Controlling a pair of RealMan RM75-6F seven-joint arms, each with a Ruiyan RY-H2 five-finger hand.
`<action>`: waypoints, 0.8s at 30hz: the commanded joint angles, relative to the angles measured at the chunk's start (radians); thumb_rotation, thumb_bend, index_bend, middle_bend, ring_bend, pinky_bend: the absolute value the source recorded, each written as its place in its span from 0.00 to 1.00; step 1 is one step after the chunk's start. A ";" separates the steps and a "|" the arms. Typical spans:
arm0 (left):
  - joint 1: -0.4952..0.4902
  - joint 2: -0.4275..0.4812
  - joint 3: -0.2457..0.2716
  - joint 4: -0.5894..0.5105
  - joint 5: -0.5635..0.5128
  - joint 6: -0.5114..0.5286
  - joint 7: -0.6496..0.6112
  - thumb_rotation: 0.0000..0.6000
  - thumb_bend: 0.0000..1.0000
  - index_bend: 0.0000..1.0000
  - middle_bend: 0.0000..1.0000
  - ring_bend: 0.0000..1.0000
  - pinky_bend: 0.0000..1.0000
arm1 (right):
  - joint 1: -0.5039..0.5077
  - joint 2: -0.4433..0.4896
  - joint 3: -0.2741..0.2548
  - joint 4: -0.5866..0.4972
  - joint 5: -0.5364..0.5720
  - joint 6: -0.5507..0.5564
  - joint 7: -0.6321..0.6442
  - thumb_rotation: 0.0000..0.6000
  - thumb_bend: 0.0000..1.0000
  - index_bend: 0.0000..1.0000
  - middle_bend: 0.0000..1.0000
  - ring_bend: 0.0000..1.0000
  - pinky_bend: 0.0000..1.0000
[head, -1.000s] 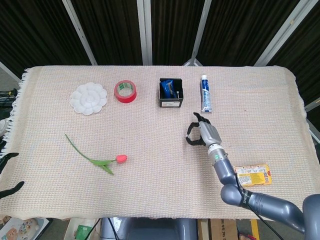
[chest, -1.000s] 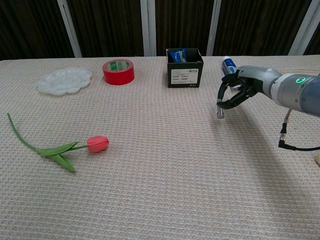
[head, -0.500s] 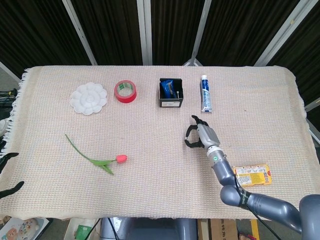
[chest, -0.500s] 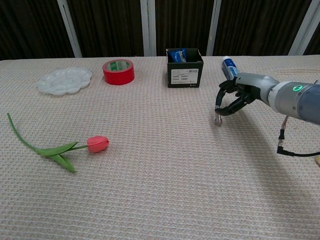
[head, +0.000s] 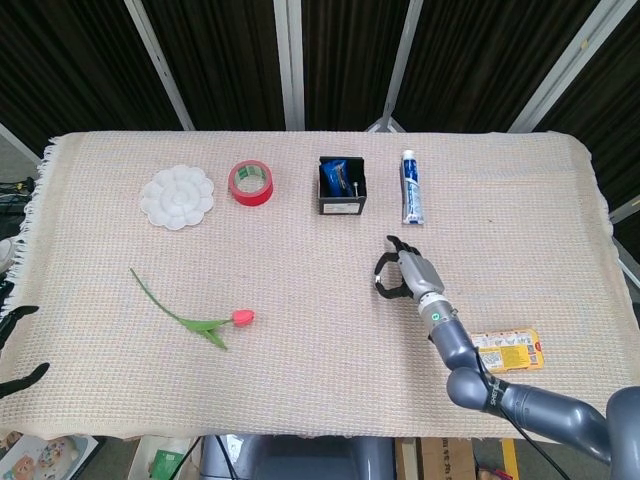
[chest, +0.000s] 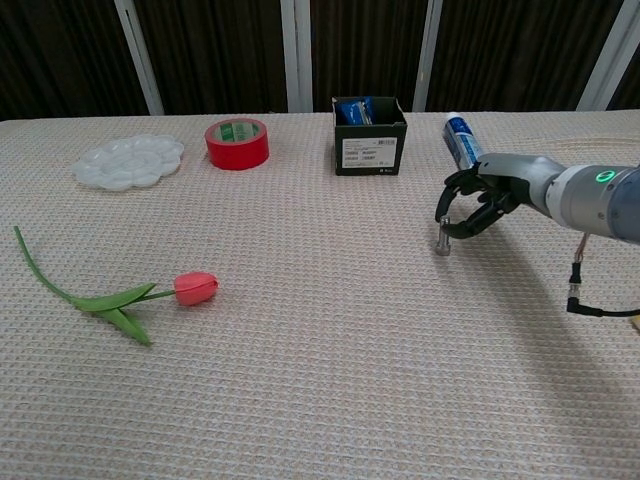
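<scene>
At the far left edge of the head view, the dark fingertips of my left hand (head: 20, 345) show over the desk (head: 300, 390), which is covered in a cream woven cloth; I cannot tell how that hand is set. On the cloth's left side a white flower-shaped plastic paint palette (head: 177, 197) lies near the far edge. In front of it lies a pink tulip with a long green stem and leaves (head: 200, 318), its bloom pointing right. Just right of the palette sits a red roll of adhesive tape (head: 251, 182), lying flat. At centre, toward the far edge, an open black box holding blue packets (head: 342, 187) stands upright, its white label facing me in the chest view. Right of it, a white and blue tube of toothpaste (head: 411, 188) lies lengthwise, cap pointing away from me. My right hand (chest: 478, 200) hangs low over the cloth just in front of that tube, curled, thumb and fingers (chest: 447, 203) pinching a small grey metal bolt (chest: 442, 241) that hangs upright with its lower end at or just above the cloth. At the near right, beside my forearm, a yellow and orange printed snack packet (head: 508, 351) lies flat.
</scene>
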 joint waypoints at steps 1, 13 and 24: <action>0.000 0.000 0.000 0.000 -0.001 -0.001 0.000 1.00 0.25 0.26 0.00 0.00 0.00 | 0.004 0.010 -0.005 -0.006 0.013 -0.010 -0.006 1.00 0.39 0.40 0.03 0.01 0.00; 0.000 -0.001 0.000 -0.001 -0.001 -0.001 0.005 1.00 0.25 0.26 0.00 0.00 0.00 | 0.020 0.083 -0.028 -0.050 0.045 -0.078 -0.006 1.00 0.39 0.24 0.00 0.00 0.00; 0.001 0.002 -0.002 0.001 -0.002 0.002 -0.009 1.00 0.25 0.26 0.00 0.00 0.00 | -0.022 0.300 -0.065 -0.243 -0.005 0.008 -0.060 1.00 0.34 0.15 0.00 0.00 0.00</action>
